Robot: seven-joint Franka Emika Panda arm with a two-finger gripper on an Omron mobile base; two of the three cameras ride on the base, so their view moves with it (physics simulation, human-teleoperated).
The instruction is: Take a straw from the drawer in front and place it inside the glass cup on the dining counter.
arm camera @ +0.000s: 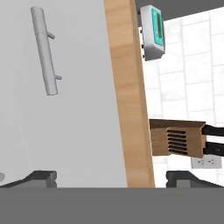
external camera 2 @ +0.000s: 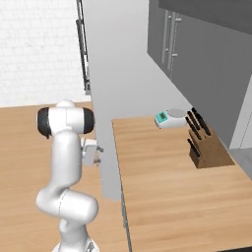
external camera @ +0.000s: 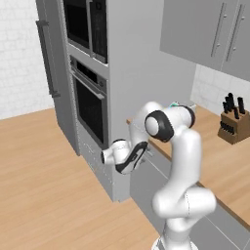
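My gripper (arm camera: pixel 111 177) stands open, its two dark fingertips (arm camera: pixel 41 176) set far apart with nothing between them. It faces the flat grey front of the drawer (arm camera: pixel 78 113), which is shut, just under the wooden counter edge (arm camera: pixel 129 96). The drawer's bar handle (arm camera: pixel 45 52) lies farther along the panel, apart from the fingertips. From the left base view the hand (external camera: pixel 128 157) hangs low beside the cabinet front, below the counter's corner. The straw is hidden. The glass cup and the dining counter are out of view.
A wooden knife block (external camera 2: pixel 205 146) and a white kitchen scale (external camera 2: pixel 170 118) stand on the wooden counter (external camera 2: pixel 162 192). A tall grey column with black-glass ovens (external camera: pixel 90 105) rises just left of the hand. Grey wall cabinets (external camera: pixel 215 34) hang above.
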